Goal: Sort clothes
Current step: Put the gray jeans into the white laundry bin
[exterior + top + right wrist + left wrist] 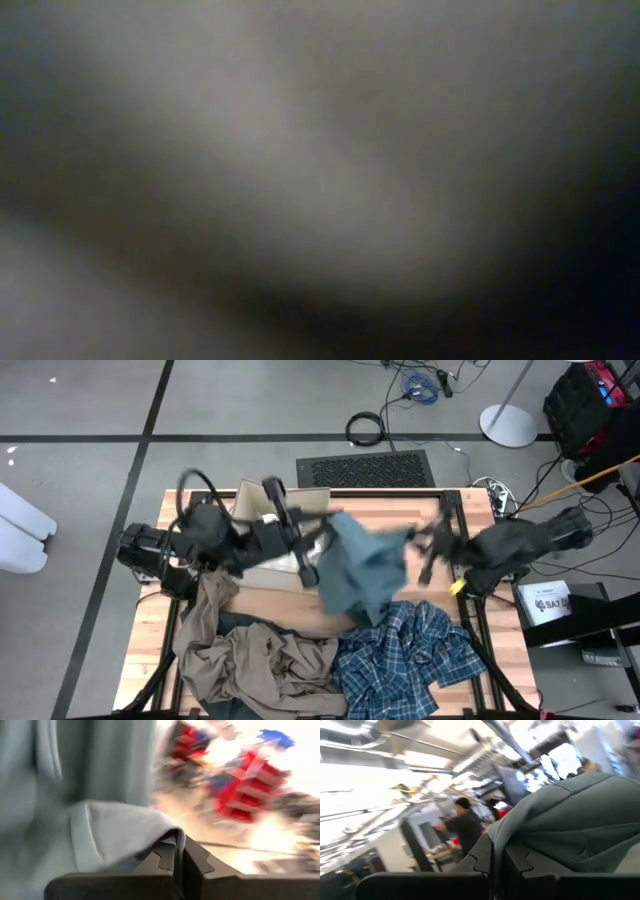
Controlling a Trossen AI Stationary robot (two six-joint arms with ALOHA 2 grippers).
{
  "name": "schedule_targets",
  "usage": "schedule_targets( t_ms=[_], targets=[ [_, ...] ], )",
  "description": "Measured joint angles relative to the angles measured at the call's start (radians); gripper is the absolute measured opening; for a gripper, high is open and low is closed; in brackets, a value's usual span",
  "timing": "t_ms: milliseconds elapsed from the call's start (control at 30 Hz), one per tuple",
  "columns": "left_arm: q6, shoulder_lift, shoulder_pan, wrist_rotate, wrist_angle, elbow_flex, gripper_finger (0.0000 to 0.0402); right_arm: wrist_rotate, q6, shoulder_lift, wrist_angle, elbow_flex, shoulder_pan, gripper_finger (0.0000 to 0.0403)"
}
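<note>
A teal-grey garment point(365, 572) hangs in the air between my two grippers, above the middle of the table. My left gripper point(325, 532) is shut on its upper left corner and my right gripper point(420, 545) on its upper right corner. A khaki-tan garment point(250, 655) lies crumpled on the table's near left. A blue-and-white plaid garment point(410, 650) lies on the near right. Dark cloth point(270, 705) shows at the near edge. Something white point(272, 570) shows at the box beneath my left arm. The low view is covered by blurred grey. My left gripper pinches a fold of the teal-grey garment point(520, 847) between its two fingers, at the garment's upper left corner point(338, 525). The cloth drapes away from the fingers and hangs clear of the table. My right gripper pinches a hemmed edge of the garment point(150, 837) between its two fingers, at the upper right corner point(405, 538). The cloth hangs beside and below the fingers, lifted clear.
A square beige cardboard box point(255, 500) stands at the table's far left, under my left arm. Bare wood point(300, 605) shows in the middle of the table beneath the hanging garment. A person point(465, 827) stands in the room beyond the table.
</note>
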Motion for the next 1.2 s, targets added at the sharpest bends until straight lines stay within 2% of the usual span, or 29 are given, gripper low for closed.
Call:
schedule_targets(
  t_ms=[67,133,200,267,333,433,533,667,767,900,1000,1067,1200],
  targets=[
    [0.000,0.000,0.046,0.001,0.074,0.000,0.0018,0.067,-0.111,0.004,0.029,0.111,-0.001,0.0001],
    [-0.009,0.000,0.105,0.031,0.155,0.000,0.0018,0.081,-0.234,0.015,0.112,0.209,-0.001,0.0000],
    [-0.020,0.000,0.170,0.122,0.229,0.000,0.0018,0.080,-0.377,0.034,0.229,0.292,-0.001,0.0000],
    [-0.078,0.001,0.236,0.263,0.312,0.002,0.0018,0.065,-0.523,0.057,0.355,0.366,-0.002,0.0000],
    [-0.178,0.007,0.294,0.383,0.369,0.036,0.0018,-0.032,-0.651,0.081,0.434,0.436,-0.003,0.0000],
    [-0.321,0.029,0.377,0.494,0.405,0.128,0.0018,-0.227,-0.805,0.137,0.497,0.555,-0.002,0.0000],
    [-0.418,0.074,0.450,0.581,0.400,0.229,0.0018,-0.308,-0.910,0.222,0.487,0.713,-0.004,0.0000],
    [-0.601,0.130,0.514,0.605,0.310,0.331,0.0018,-0.294,-0.936,0.343,0.364,0.908,-0.052,0.0000],
    [-0.689,0.140,0.535,0.629,0.261,0.353,0.0018,-0.202,-0.905,0.414,0.254,1.014,-0.075,0.0000],
    [-0.714,0.138,0.531,0.666,0.270,0.354,0.0018,-0.053,-0.888,0.451,0.178,1.092,-0.076,0.0000],
    [-0.765,0.126,0.515,0.675,0.265,0.354,0.0018,-0.026,-0.837,0.449,0.174,1.102,-0.063,0.0000],
    [-0.836,0.117,0.498,0.732,0.271,0.354,0.0018,-0.025,-0.788,0.445,0.149,1.102,-0.031,0.0000],
    [-0.921,0.109,0.430,0.927,0.300,0.354,0.0018,-0.046,-0.737,0.447,0.052,1.101,0.059,0.0000]
  ],
)
